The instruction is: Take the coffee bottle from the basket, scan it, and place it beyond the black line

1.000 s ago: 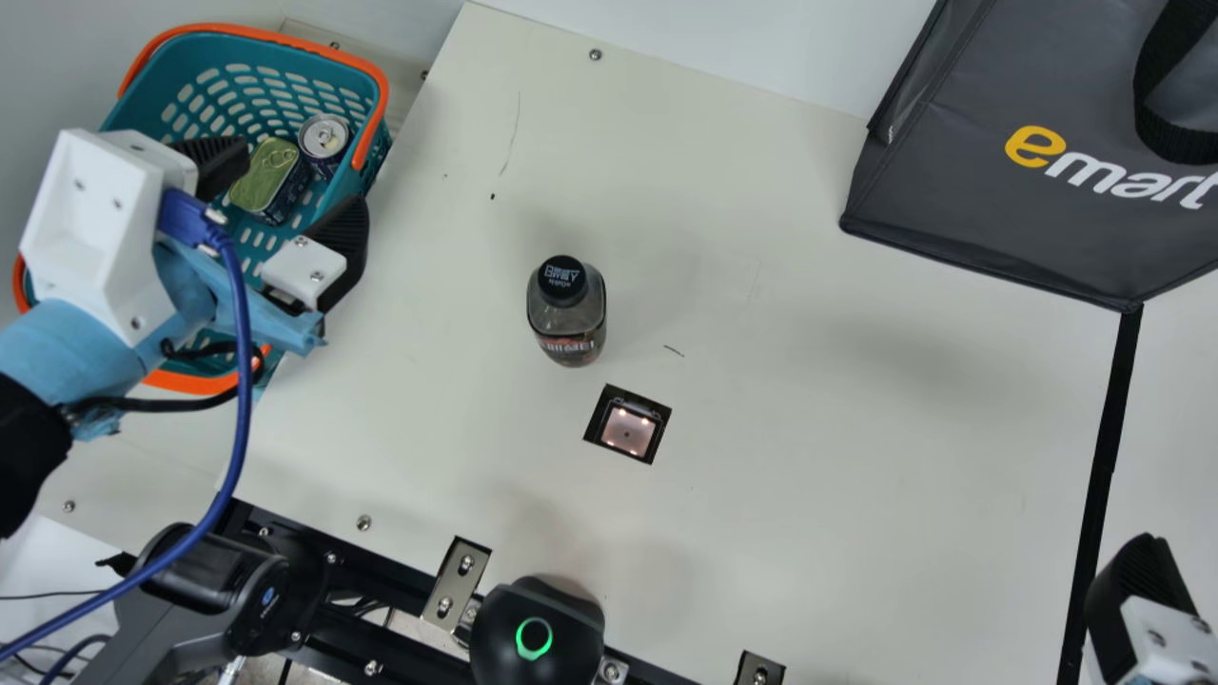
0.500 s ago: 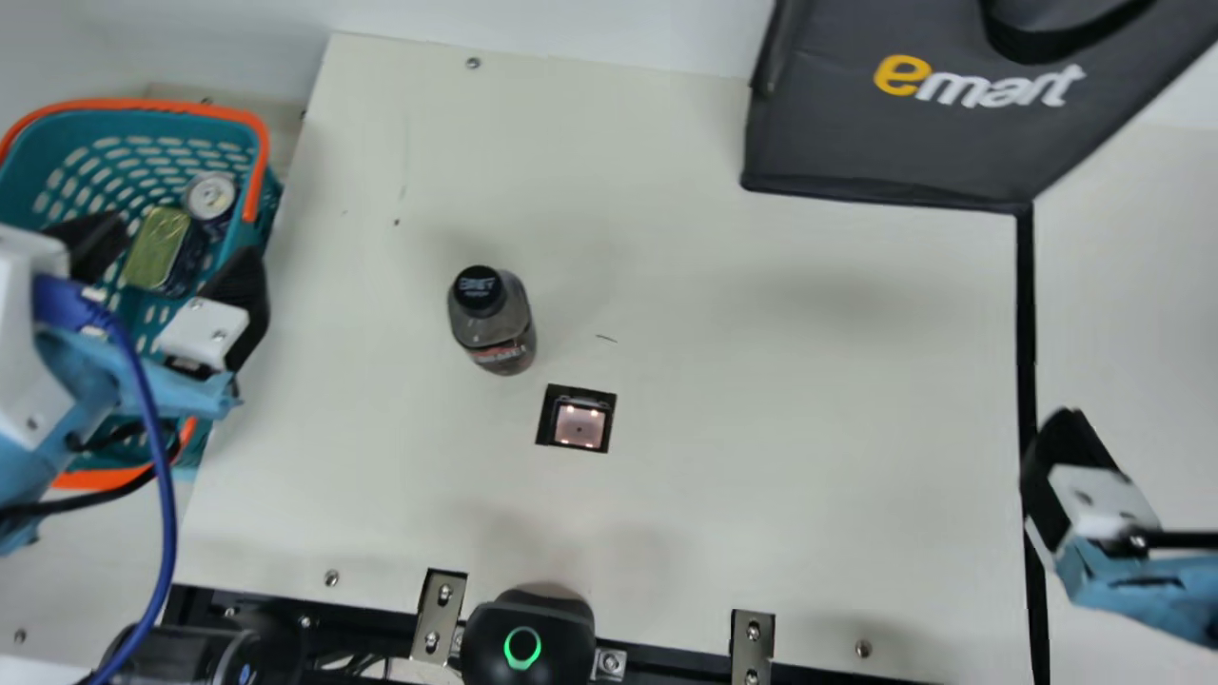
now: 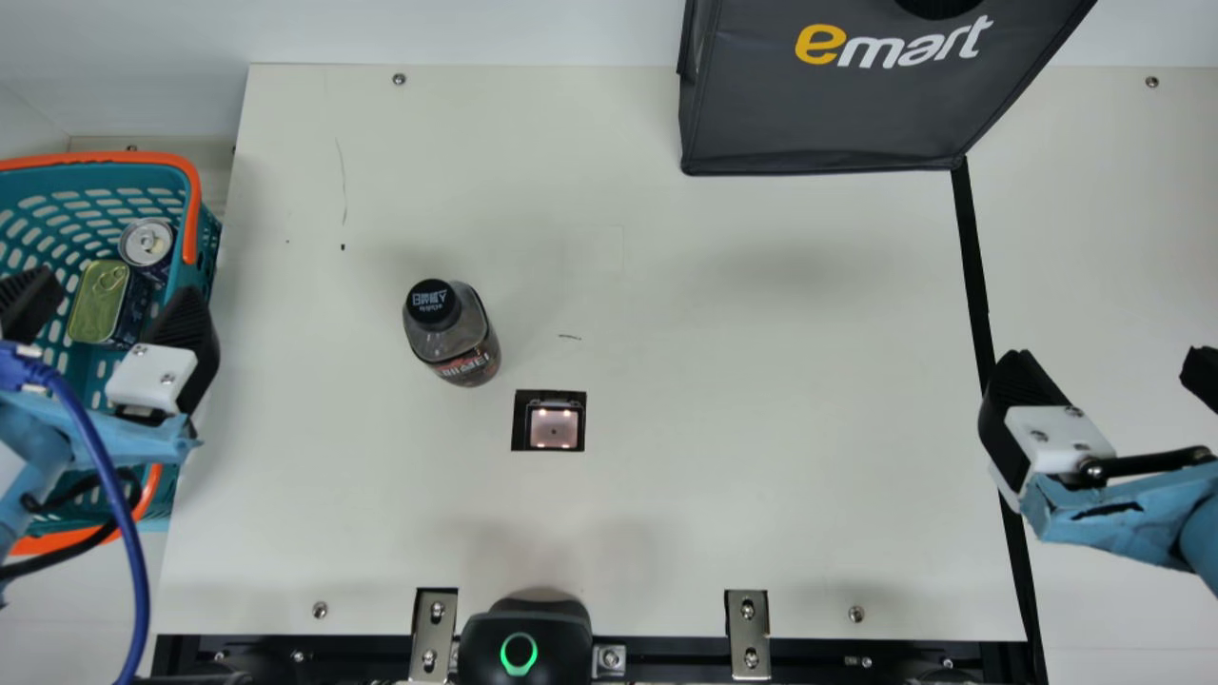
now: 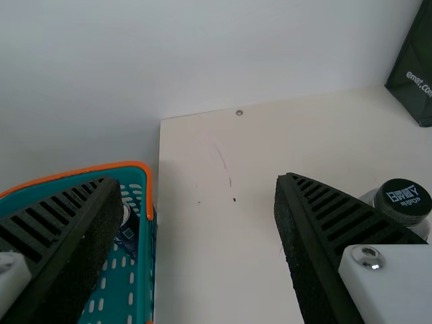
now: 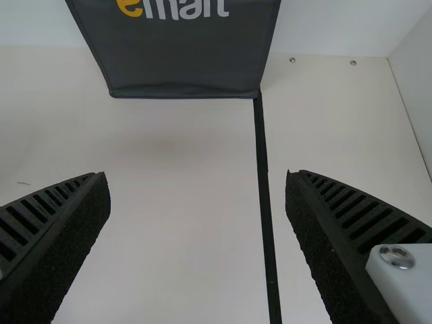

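Found the dark, black-capped plastic-looking coffee bottle (image 3: pixel 457 341) upright on the cream surface (image 3: pixel 761 381), just beyond and left of the square scanner (image 3: pixel 554 428). Had left black ribbed fingers (image 3: pixel 187 333) and matching right fingers (image 3: pixel 1023 388) wide, empty. Judged it slippery, fairly heavy, best gripped mid-body.

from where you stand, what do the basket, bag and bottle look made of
The basket is probably plastic, satin, with moulded slots. The bag looks like matte fabric, perhaps coated, given its seamed edges. The bottle is smooth and see-through, so clear plastic or glass; I can't tell which.
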`<action>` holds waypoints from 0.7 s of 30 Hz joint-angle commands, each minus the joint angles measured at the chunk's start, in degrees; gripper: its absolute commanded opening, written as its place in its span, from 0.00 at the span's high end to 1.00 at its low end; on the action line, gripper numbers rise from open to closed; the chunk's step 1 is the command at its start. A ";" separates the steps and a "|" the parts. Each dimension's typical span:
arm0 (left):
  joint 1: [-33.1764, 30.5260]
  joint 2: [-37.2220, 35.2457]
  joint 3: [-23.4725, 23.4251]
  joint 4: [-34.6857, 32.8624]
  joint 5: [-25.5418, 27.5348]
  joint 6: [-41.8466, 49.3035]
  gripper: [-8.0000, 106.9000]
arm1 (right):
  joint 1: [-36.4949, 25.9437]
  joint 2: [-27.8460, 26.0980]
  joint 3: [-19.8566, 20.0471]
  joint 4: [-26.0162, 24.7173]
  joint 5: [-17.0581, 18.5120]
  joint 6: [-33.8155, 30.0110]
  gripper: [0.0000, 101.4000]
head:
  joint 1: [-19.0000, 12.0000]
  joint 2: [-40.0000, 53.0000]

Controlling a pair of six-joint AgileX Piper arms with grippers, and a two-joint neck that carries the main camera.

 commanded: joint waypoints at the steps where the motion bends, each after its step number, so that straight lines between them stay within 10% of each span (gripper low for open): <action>1: 0.00 0.00 0.00 0.00 0.00 0.00 0.15 | 0.00 0.00 0.00 0.00 0.00 0.00 0.10 | -1.57 0.00; 21: -7.16 0.72 1.72 3.83 -2.01 -8.24 0.15 | 0.00 0.00 0.00 0.00 0.13 0.00 0.10 | -1.57 0.00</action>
